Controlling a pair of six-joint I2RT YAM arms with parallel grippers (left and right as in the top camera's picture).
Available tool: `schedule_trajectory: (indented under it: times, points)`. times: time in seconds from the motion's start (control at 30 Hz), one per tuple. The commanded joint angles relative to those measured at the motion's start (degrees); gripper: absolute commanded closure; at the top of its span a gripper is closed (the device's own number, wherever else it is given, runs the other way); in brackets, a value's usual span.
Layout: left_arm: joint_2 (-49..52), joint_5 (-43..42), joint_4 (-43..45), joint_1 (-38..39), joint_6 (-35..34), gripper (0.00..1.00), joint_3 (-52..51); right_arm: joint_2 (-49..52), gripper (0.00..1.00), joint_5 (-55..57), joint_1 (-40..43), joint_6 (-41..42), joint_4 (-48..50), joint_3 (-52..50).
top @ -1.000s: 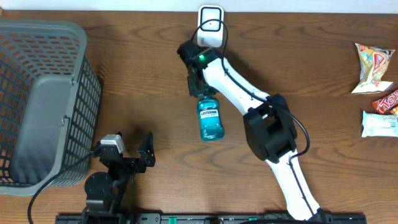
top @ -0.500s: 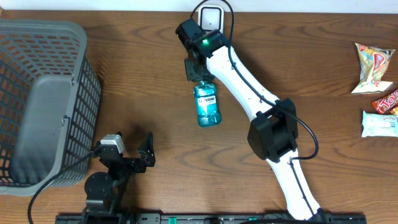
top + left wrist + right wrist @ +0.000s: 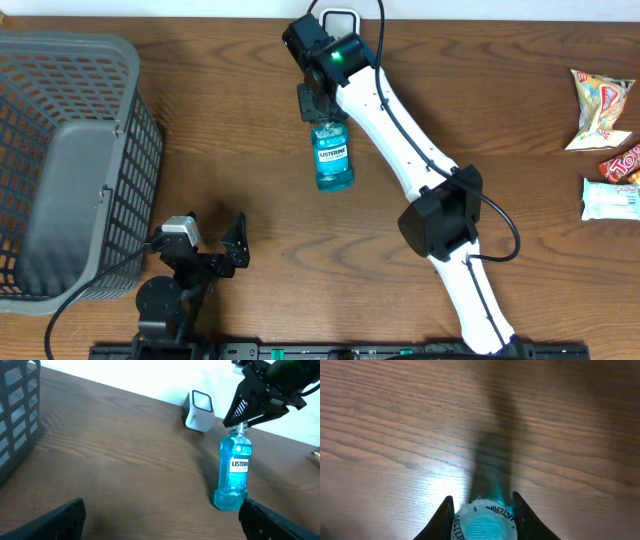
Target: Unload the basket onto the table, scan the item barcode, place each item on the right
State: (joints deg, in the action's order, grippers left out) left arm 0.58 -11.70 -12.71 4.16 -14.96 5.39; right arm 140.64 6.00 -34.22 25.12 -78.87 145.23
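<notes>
The item is a blue Listerine mouthwash bottle [image 3: 334,160], which stands upright [image 3: 234,472] in the left wrist view. My right gripper [image 3: 322,108] is shut on its cap, and its black fingers [image 3: 446,515] hug the clear cap [image 3: 482,525] from both sides. The white barcode scanner [image 3: 199,411] sits at the table's far edge, straight behind the bottle; from overhead the right arm covers most of the scanner [image 3: 340,15]. My left gripper [image 3: 212,255] rests at the near left, open and with nothing in it [image 3: 162,522].
A grey mesh basket [image 3: 70,150] fills the left side of the table. Three snack packets [image 3: 600,105] lie at the right edge. The right arm stretches diagonally from the front right to the back middle.
The right arm has carried the bottle toward the far edge, closer to the scanner. The left arm has not moved.
</notes>
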Motion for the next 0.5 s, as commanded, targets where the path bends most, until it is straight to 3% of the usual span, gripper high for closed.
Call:
schedule_trajectory:
  times: [0.0,0.47]
  points:
    - [-0.3,-0.3,-1.4,-0.3,0.3,0.02,-0.9,0.3,0.97,0.5,-0.5,-0.6,-0.3,2.2]
    - [-0.3,-0.3,-1.4,-0.3,0.3,0.02,-0.9,-0.9,0.96,0.5,-0.7,-0.6,-1.2,2.2]
